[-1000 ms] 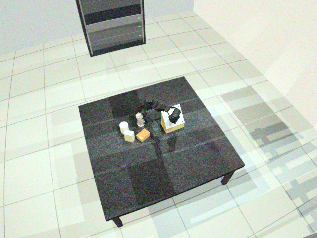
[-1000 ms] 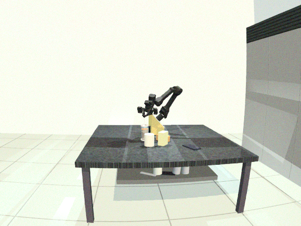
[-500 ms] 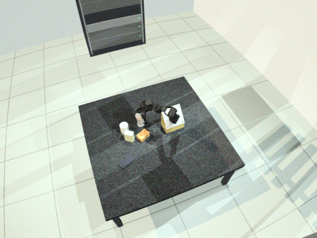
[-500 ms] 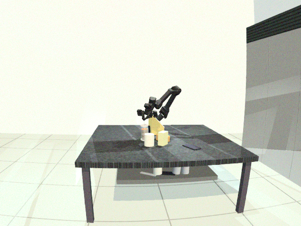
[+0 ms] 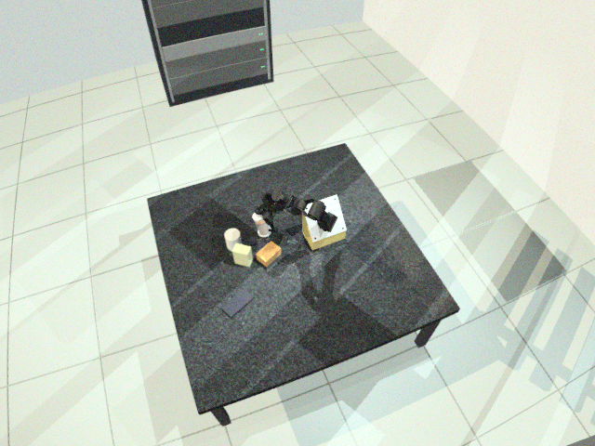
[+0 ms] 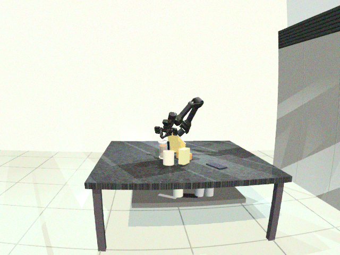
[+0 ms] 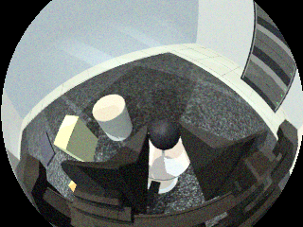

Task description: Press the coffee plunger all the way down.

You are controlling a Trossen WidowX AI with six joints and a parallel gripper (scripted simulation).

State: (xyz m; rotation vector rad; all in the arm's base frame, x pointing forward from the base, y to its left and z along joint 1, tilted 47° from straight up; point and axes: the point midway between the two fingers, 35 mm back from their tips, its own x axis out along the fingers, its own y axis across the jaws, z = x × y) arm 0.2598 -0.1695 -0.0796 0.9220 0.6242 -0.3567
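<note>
High top, low exterior, close wrist share table (image 5: 384, 268).

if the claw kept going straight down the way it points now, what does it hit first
The claw is shut on the plunger knob, pointing down over the coffee press. Going on, it would likely meet the press's lid just under the knob, though the gap left is hard to judge.
</note>
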